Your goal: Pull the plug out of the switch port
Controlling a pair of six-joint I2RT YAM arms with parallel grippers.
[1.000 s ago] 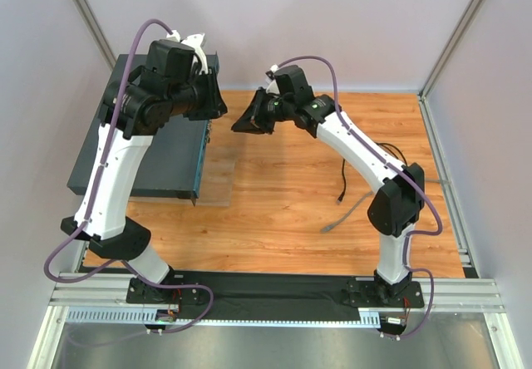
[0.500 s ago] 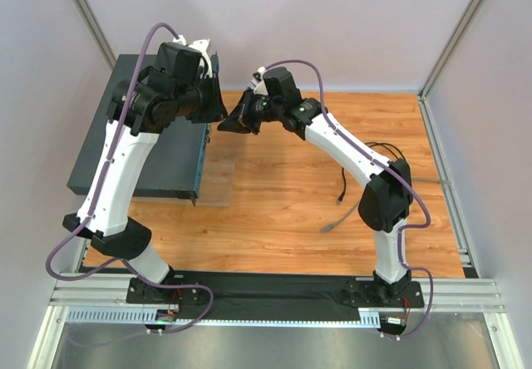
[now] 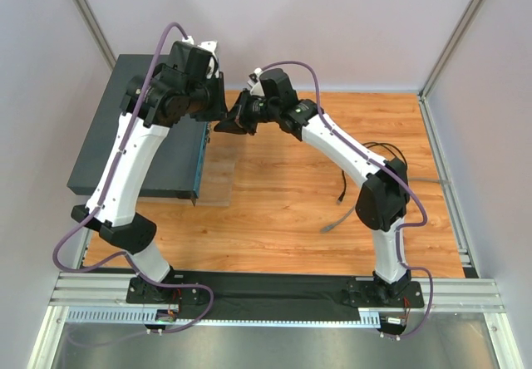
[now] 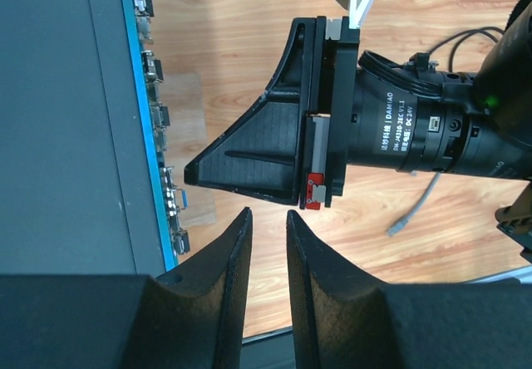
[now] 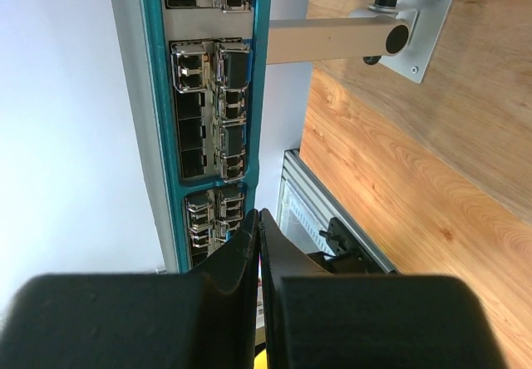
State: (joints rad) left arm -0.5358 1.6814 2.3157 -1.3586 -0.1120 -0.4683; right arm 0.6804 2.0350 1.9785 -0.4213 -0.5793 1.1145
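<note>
Teal switch (image 5: pixel 155 95) face sits just ahead of my right tool (image 5: pixel 256 214), pressed together; left tool (image 4: pixel 268 213) slightly spread beside it.

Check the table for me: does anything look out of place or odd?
Two things. A loose grey cable lies on the wooden table by the right arm, its plug end free, a black cable beside it. And the left gripper and right gripper crowd close together at the switch's front face.
</note>
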